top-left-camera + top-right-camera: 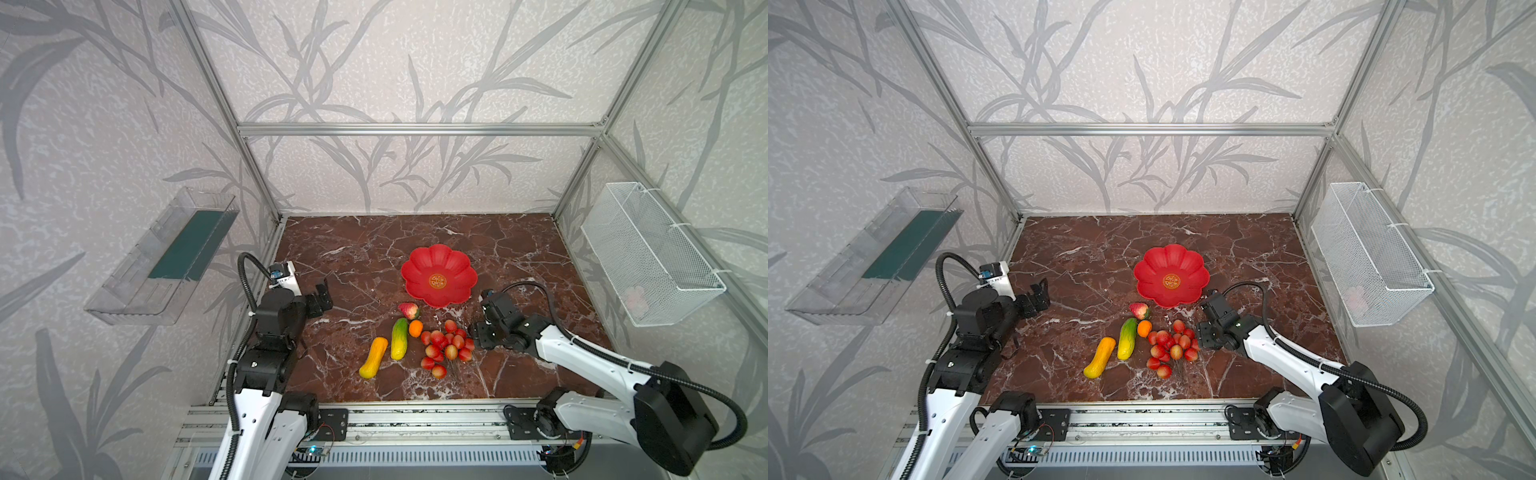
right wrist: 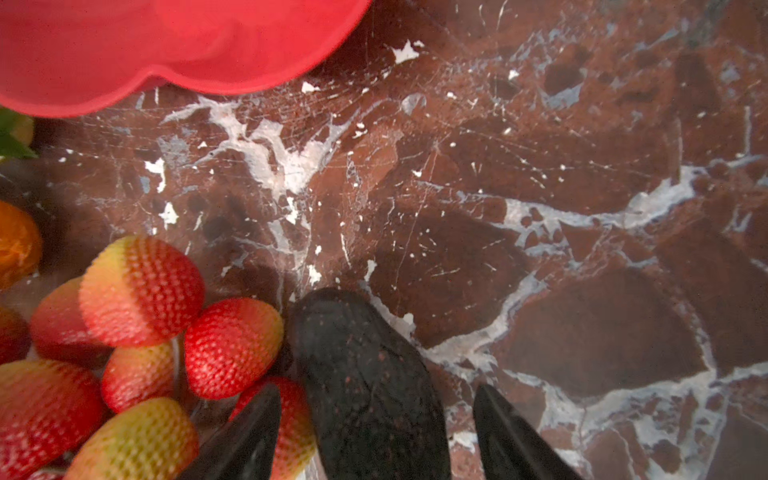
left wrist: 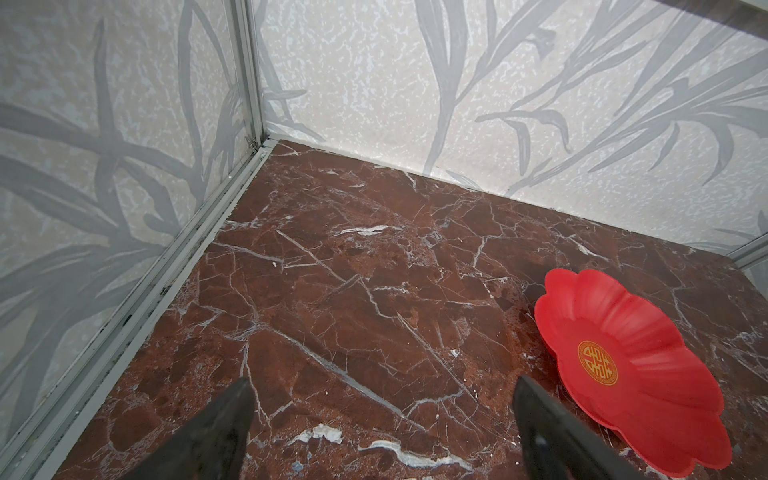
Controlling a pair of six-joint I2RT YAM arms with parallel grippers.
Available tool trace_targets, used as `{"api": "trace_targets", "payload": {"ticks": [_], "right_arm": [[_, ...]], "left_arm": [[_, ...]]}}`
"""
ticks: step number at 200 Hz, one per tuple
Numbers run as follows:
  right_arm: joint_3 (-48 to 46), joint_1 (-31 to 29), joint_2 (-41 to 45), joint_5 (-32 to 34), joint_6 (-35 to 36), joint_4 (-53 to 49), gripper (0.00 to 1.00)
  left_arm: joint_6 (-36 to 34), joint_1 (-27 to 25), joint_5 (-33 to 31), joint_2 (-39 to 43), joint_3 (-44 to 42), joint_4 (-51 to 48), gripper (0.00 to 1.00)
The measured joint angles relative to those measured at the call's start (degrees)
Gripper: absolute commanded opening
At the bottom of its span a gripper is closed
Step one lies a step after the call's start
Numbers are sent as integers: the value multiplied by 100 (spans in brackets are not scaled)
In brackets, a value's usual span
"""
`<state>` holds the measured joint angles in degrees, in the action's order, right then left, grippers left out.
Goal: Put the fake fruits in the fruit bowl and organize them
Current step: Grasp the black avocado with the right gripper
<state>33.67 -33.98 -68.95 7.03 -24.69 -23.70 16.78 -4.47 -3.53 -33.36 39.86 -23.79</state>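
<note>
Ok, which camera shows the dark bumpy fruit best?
Right wrist view: the dark fruit sits large inside the open right gripper, beside the red cluster. In both top views that gripper covers it. The left wrist view misses it, showing only bowl and table.

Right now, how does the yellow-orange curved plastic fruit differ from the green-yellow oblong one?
The yellow-orange curved fruit bends and is one colour; the green-yellow oblong fruit is straighter, green fading to yellow. The green-yellow one lies nearer the scalloped red bowl. Both lie on the marble tabletop outside it.

Marble table (image 1: 353,249) bears fruit bowl (image 1: 411,270) and fake fruits (image 1: 399,338).
</note>
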Motion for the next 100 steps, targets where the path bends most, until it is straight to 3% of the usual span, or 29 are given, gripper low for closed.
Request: {"api": "trace_targets", "payload": {"ticks": [67, 100], "right_arm": [[-11, -4, -348, 195, -90, 142, 41], [-11, -4, 275, 568, -72, -70, 37]], "left_arm": [[20, 50, 42, 28, -35, 0, 97], [39, 57, 50, 28, -39, 0, 97]]}}
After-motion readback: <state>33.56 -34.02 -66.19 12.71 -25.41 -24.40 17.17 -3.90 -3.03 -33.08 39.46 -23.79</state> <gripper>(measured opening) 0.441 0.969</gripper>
